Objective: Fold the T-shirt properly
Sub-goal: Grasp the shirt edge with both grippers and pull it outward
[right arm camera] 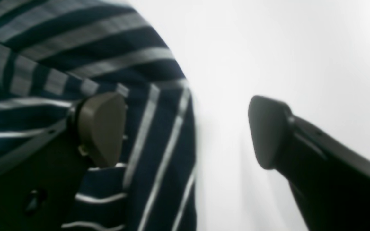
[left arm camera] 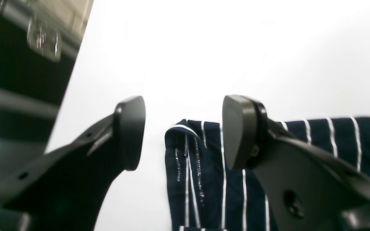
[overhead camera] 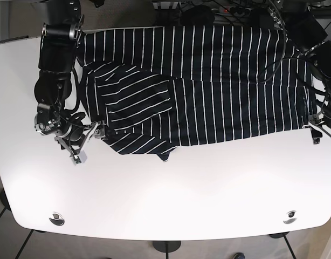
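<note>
A navy T-shirt with thin white stripes (overhead camera: 208, 91) lies spread across the back half of the white table (overhead camera: 171, 199), with one part folded over at the left. My right gripper (overhead camera: 89, 143) is open at the shirt's left front edge. In the right wrist view one of its fingers (right arm camera: 101, 128) is over the cloth (right arm camera: 153, 134) and the other is over bare table. My left gripper (overhead camera: 323, 137) is open at the shirt's right front corner. In the left wrist view that corner (left arm camera: 201, 166) lies between the fingers (left arm camera: 130, 133).
The table's side edge runs close to the left gripper, with dark equipment beyond it (left arm camera: 14, 70). Cables and a power strip (overhead camera: 208, 8) lie behind the table. Two round fittings (overhead camera: 56, 218) (overhead camera: 288, 217) sit near the front edge.
</note>
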You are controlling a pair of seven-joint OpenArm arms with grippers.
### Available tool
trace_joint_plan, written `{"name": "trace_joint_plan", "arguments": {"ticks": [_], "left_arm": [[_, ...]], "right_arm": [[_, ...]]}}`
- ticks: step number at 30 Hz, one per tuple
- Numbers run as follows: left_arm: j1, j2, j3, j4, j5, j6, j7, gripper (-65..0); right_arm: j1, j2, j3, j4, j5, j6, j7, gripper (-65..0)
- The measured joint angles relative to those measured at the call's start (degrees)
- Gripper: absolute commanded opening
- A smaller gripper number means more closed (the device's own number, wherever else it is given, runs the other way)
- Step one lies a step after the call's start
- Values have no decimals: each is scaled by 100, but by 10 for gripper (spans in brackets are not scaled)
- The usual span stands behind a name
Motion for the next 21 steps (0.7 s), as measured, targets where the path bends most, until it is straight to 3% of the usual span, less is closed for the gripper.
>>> {"name": "trace_joint_plan", "arguments": {"ticks": [5, 7, 10, 12, 15, 21], "left_arm": [[-192, 13, 9, -450, -2, 442, -7, -292], [-225, 15, 11, -647, -9, 485, -26, -292], [-372, 11, 20, -1246, 4, 549, -37, -279], [-586, -7, 20, -1757, -4, 549, -46, -211], [-726, -33, 24, -2249, -7, 546, -87, -121], [-748, -131, 26, -2942, -7, 549, -570, -113]], "right_arm": [[111, -61, -109, -758, 81, 2, 957, -82], [138, -170, -229, -778, 83, -50, 968, -190], [109, -343, -262, -820, 125, -57, 1047, -498], [101, -389, -267, -837, 125, -55, 1034, -629], [144, -396, -269, -857, 118, -55, 986, -621], [173, -396, -273, -859, 57, -57, 986, -621]]}}
